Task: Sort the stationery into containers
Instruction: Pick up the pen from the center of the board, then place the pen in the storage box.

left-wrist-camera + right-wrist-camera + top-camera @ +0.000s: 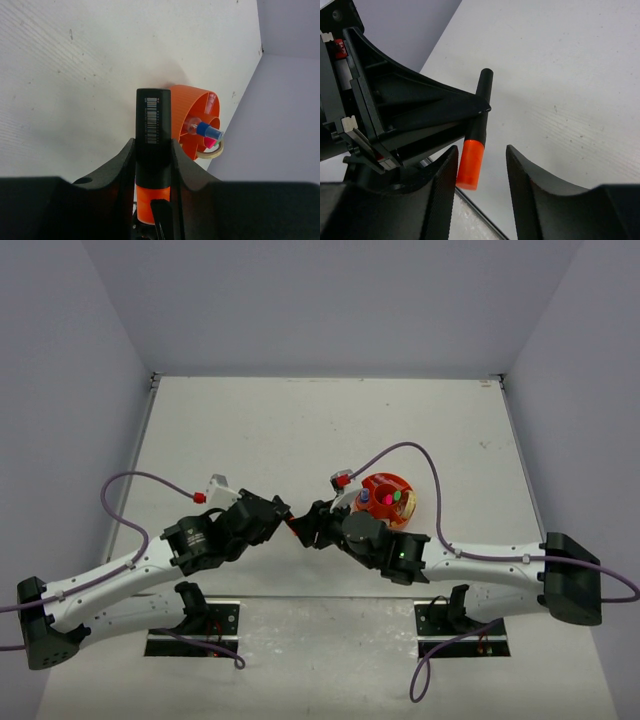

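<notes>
While the left gripper [153, 145] clamps the black marker [153, 117], the right gripper [482, 152] sets parted fingers [535, 190] beside its orange cap [470, 165], apparently untouching; the right arm [480, 565] partly hides the organiser [408, 508].

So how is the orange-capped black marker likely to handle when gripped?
Likely stiff: the marker juts straight from the left gripper unsupported. Its smooth plastic could slip in a loose pinch. The cap looks round, so it may roll if dropped.

Marker [154, 120] nr organiser [181, 107], to its L
</notes>
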